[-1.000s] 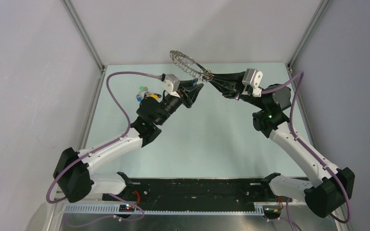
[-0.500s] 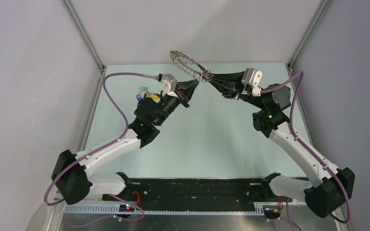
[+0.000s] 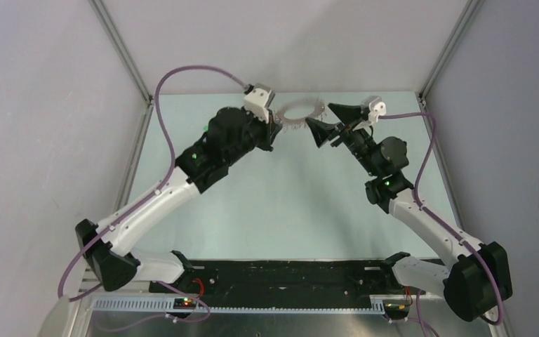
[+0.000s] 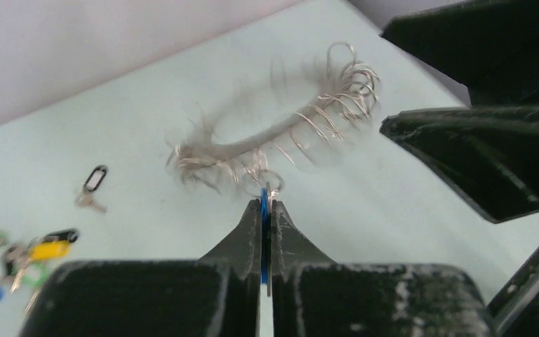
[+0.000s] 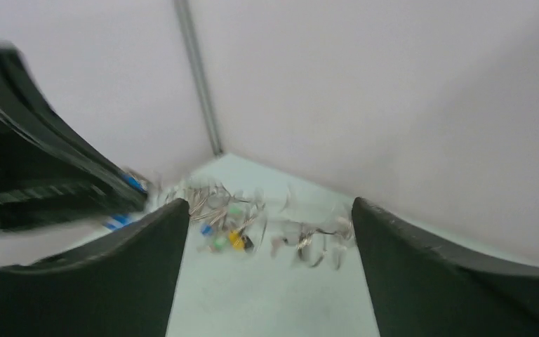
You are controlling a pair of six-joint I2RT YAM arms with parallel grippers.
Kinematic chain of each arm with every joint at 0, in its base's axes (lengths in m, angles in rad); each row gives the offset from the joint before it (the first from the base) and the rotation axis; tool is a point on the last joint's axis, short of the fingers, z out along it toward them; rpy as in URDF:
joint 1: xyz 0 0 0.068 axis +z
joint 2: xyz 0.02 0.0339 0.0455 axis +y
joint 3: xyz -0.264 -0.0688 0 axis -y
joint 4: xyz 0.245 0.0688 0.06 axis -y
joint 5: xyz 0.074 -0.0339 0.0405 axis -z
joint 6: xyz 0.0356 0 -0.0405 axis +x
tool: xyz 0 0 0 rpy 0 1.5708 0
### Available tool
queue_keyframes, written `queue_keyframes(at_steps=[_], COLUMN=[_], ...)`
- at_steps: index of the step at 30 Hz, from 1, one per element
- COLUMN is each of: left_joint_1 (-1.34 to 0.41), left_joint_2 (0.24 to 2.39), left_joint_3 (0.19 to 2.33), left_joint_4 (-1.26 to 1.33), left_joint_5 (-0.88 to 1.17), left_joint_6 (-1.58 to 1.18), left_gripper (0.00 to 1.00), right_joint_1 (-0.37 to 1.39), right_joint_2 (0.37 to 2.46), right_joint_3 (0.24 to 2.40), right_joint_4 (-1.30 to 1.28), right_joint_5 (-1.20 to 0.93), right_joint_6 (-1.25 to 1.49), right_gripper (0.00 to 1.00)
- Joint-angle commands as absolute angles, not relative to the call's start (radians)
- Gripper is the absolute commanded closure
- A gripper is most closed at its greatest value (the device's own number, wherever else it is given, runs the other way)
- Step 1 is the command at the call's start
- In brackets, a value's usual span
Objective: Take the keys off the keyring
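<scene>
The keyring (image 4: 281,133) is a thin grey hoop fringed with small silver rings, blurred with motion above the table's far end (image 3: 289,119). My left gripper (image 4: 267,203) is shut on a key with a blue tag (image 4: 263,210), seen edge-on, whose small ring hangs at the hoop's near side. In the top view the left gripper (image 3: 275,130) sits just left of the hoop. My right gripper (image 3: 321,116) is open just right of it, touching nothing. In the right wrist view the right gripper (image 5: 268,203) frames the blurred keyring (image 5: 316,228).
A single key on a black loop (image 4: 92,188) lies on the table to the left. A cluster of loose keys with green, yellow and blue tags (image 4: 21,253) lies further left, also visible as the cluster (image 5: 228,235). Enclosure walls and corner posts (image 5: 196,70) stand close behind.
The right gripper has let go of the keyring, opened wide and drawn back. The left gripper has closed, turned, and now holds the blue-tagged key; the hoop swings lower.
</scene>
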State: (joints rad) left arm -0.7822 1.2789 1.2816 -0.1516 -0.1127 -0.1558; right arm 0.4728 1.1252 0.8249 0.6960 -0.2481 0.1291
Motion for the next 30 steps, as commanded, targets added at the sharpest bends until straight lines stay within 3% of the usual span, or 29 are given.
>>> queue_keyframes(at_steps=[1,3,6,12,17,21,30], left_joint_1=[-0.778,-0.802,-0.857,-0.928,-1.000,-1.003,-1.010], left_joint_2=[1.398,1.460,1.485,1.523,1.513,1.423,1.068], left_joint_3=[1.592,1.686,1.678,1.686,1.537,1.382,1.014], left_joint_4=[-0.848,-1.006,-1.033,-0.980,-0.718,-0.500,-0.177], left_joint_5=[-0.212,-0.329,-0.613,-0.723,-0.888,-0.796,-0.420], left_joint_6=[-0.054,0.032,0.166,0.254,0.371,0.399,0.433], left_gripper=[1.00,1.00,1.00,1.00,1.00,1.00,1.00], right_joint_1=[0.455,0.454,0.453,0.450,0.449,0.449,0.449], right_joint_2=[1.068,1.049,1.028,1.021,1.017,1.016,1.057], right_joint_3=[0.718,0.636,0.581,0.541,0.512,0.511,0.506], right_joint_4=[0.751,0.779,0.806,0.858,0.902,0.892,0.907], right_joint_5=[-0.127,-0.167,-0.248,-0.399,-0.440,-0.483,-0.715], right_joint_6=[0.235,0.196,0.109,0.018,0.004,-0.035,-0.028], right_gripper=[0.06,0.06,0.06,0.14,0.26,0.38,0.49])
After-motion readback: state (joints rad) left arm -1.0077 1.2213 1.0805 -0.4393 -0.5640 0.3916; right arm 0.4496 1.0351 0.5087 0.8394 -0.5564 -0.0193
